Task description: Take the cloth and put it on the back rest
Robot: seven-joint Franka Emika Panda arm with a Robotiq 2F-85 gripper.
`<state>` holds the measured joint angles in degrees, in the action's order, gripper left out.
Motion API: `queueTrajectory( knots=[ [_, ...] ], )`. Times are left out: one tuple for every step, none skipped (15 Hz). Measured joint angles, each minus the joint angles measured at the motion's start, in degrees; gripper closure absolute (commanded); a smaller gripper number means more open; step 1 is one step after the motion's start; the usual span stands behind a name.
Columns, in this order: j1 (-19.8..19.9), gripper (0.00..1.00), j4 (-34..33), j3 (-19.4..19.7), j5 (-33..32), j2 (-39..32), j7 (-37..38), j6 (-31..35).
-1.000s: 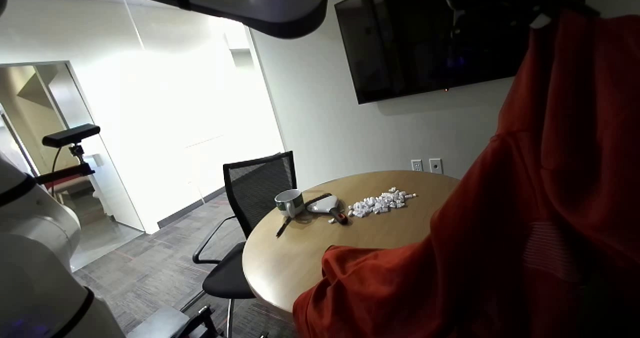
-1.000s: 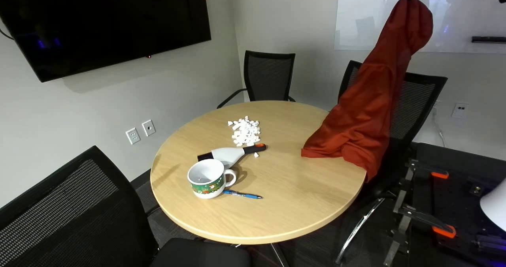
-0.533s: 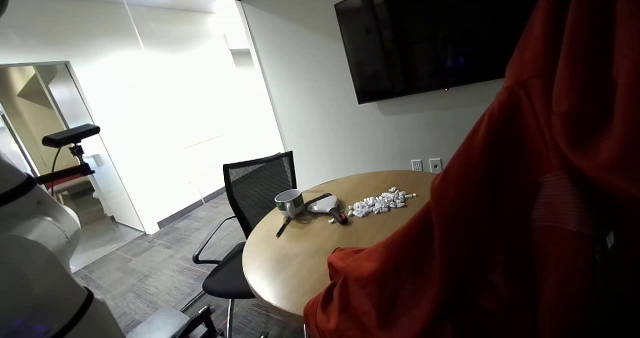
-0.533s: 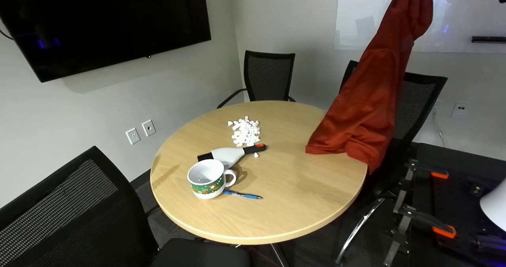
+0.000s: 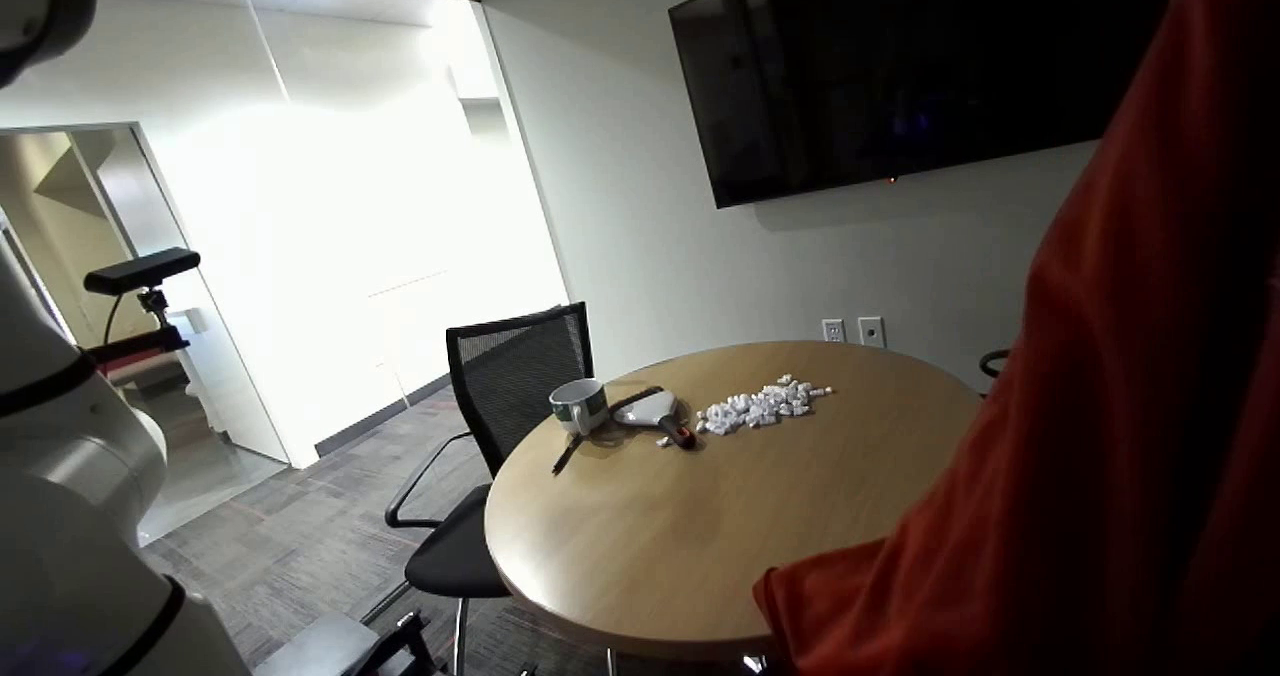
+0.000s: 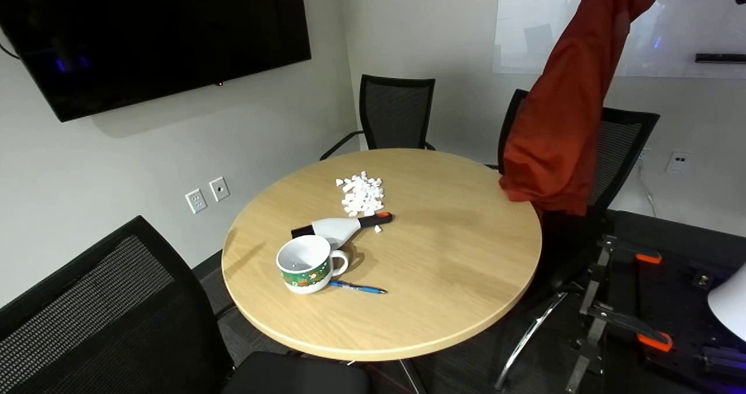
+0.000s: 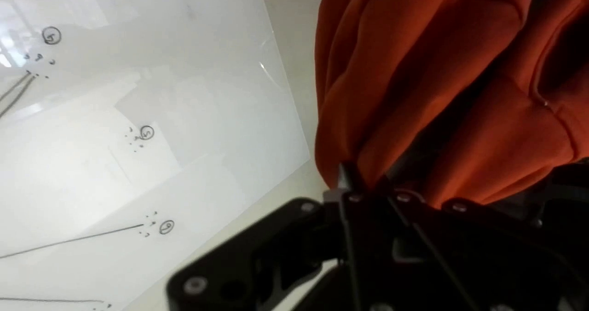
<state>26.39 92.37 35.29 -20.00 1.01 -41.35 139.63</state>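
A whiteboard hangs at the back right of an exterior view and takes up the left of the wrist view, where circled marks are drawn on it. A round wooden table stands in both exterior views, near a pale wall that carries a black flat-screen television. The white robot arm rises along the edge of an exterior view. A mesh-backed office chair stands at the table's far side, and another, to the right in an exterior view, shows its tilted back rest. The red cloth garment hangs in long folds in front of that back rest as seen there, its upper part running out of the top of the view and its lower end overlapping the table's edge; whether it touches either is unclear. In the wrist view the dark gripper has its fingers nearly together, pinching a bunched fold of the garment. On the table, a brush-like tool with a white head and black-and-orange handle lies just beside an upright white mug banded in green. A blue pen lies by the mug's base. Small white pieces form a loose heap beyond the tool, one of them apart, near its handle.
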Motion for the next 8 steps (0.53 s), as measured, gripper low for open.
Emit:
queueTrajectory(
  knots=[
    [0.6, 0.98, -2.0, 0.6, 1.5, -1.5, 0.0, -0.4],
    [1.5, 0.98, -3.9, 1.0, 2.8, -3.1, 0.0, -1.0],
    [2.4, 0.98, -5.9, 1.5, 3.9, -4.7, 0.0, -2.1],
    [3.5, 0.98, -7.6, 1.9, 4.6, -6.3, 0.0, -3.5],
    [4.7, 0.98, -9.1, 2.2, 5.0, -7.9, 0.0, -4.9],
    [6.0, 0.98, -10.4, 2.4, 5.3, -9.4, 0.0, -6.3],
    [7.3, 0.98, -11.5, 2.4, 5.4, -11.0, 0.0, -7.5],
    [8.6, 0.98, -12.4, 2.4, 5.5, -12.6, 0.0, -8.5]
  ],
)
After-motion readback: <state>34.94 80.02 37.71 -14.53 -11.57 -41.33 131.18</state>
